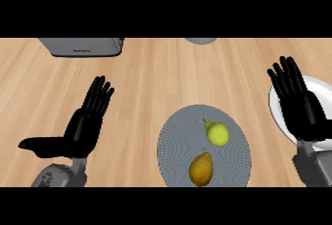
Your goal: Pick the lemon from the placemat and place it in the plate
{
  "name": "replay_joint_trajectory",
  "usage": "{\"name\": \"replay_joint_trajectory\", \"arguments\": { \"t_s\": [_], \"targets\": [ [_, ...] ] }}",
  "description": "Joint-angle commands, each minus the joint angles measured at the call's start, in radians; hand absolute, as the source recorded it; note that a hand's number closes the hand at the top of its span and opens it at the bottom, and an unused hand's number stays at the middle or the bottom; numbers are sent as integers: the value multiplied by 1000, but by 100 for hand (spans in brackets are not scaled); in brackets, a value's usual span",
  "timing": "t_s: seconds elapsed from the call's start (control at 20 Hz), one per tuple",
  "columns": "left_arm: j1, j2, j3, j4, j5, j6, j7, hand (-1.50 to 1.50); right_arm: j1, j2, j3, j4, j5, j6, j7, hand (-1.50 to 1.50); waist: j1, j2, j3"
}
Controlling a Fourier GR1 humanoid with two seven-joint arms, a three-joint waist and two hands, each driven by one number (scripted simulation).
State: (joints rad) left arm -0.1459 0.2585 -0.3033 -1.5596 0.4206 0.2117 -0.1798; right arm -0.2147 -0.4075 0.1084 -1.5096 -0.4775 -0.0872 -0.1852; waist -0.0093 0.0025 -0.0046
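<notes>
Two fruits lie on the grey placemat (175,145): the lemon (217,134) and a lighter, green pear. Both sit between the left hand (88,125) and right hand (301,103), whose fingers are straight, holding nothing. Under the right fingers is the white plate (321,88).

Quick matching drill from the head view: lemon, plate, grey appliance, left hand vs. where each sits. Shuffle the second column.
1. lemon
2. plate
3. grey appliance
4. left hand

A. top left of the counter
B. on the grey placemat
C. open, at the view's left
D. far right, partly behind the right hand

Pairs: 1-B, 2-D, 3-A, 4-C
</notes>
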Motion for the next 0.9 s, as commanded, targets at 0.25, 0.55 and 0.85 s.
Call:
{"name": "replay_joint_trajectory", "arguments": {
  "t_s": [0.25,0.55,0.85],
  "targets": [
    [192,102,24,199,-32,98,208,0,153,-114,-157,-188,183,-333,49,150,-79,-17,-1],
    [201,103,14,167,-4,70,245,0,413,0,-144,-226,430,-711,38,-150,-87,-20,1],
    [174,85,-1,162,-12,53,262,0,777,70,45,-613,616,-820,65,-150,-39,-10,1]
  ]
}}
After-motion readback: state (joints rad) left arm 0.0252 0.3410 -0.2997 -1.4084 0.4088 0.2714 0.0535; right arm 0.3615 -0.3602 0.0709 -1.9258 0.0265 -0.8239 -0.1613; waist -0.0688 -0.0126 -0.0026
